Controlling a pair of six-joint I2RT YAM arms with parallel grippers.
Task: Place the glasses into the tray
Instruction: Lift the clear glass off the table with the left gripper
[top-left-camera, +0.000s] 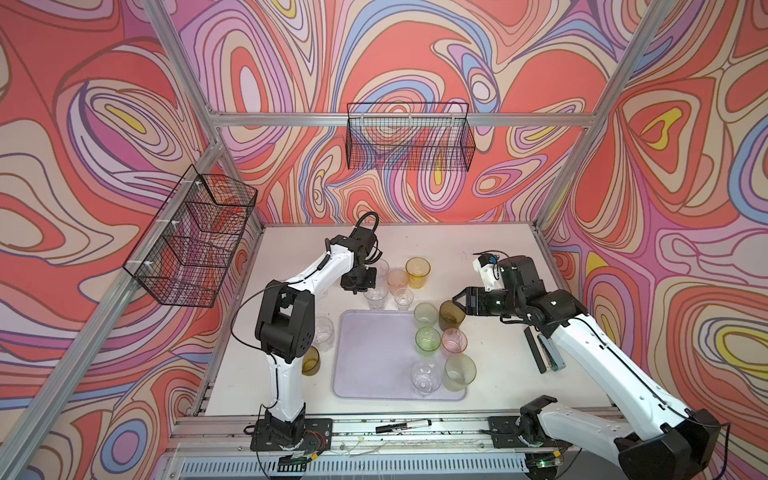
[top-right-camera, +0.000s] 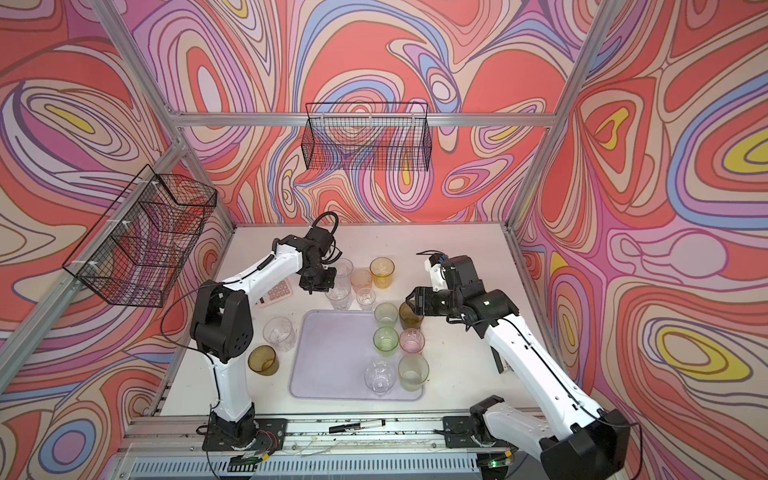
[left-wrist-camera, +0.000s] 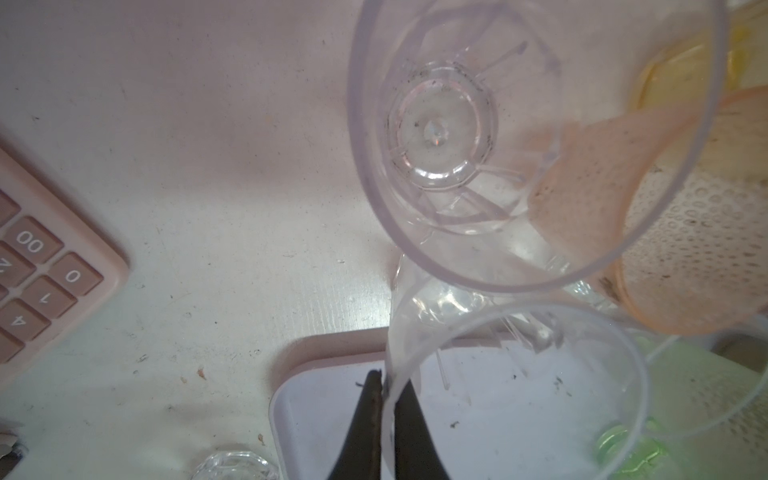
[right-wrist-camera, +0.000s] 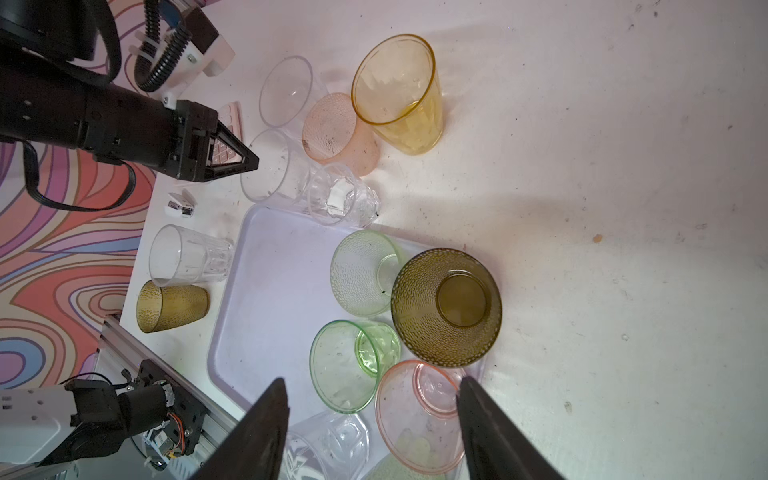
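Grip comes first. My left gripper (left-wrist-camera: 388, 384) is closed on the wall of a clear glass (left-wrist-camera: 515, 390). One finger is inside the rim and one is outside, at the lower middle of the left wrist view. In both top views this glass stands at the middle of the frame, just above the upper edge of the tray (top-left-camera: 374, 357) and not yet in it.

Three neighbours are very near: a second clear glass (left-wrist-camera: 536, 145), a peach glass (left-wrist-camera: 685, 249) and a small faceted glass (top-left-camera: 403, 298). I cannot tell whether any of them touches mine.

I judge that the step in hand is the lift and the short carry into the tray. A pinch on one thin wall lets the glass tilt, so I want to rise slowly and straight up. Sideways motion should start only when the base is above the neighbours' rims and the tray rim.

The left half of the tray is bare, and that is the place to aim for. I would lower the glass flat and open the fingers only when the base rests.

My right gripper (right-wrist-camera: 372, 382) has its jaws wide apart and holds nothing. It hangs at the right of the top views, beside the olive glass (top-left-camera: 452, 316) at the tray's upper right corner. Five more glasses stand along the tray's right side. I should keep this arm away from the left arm's path.
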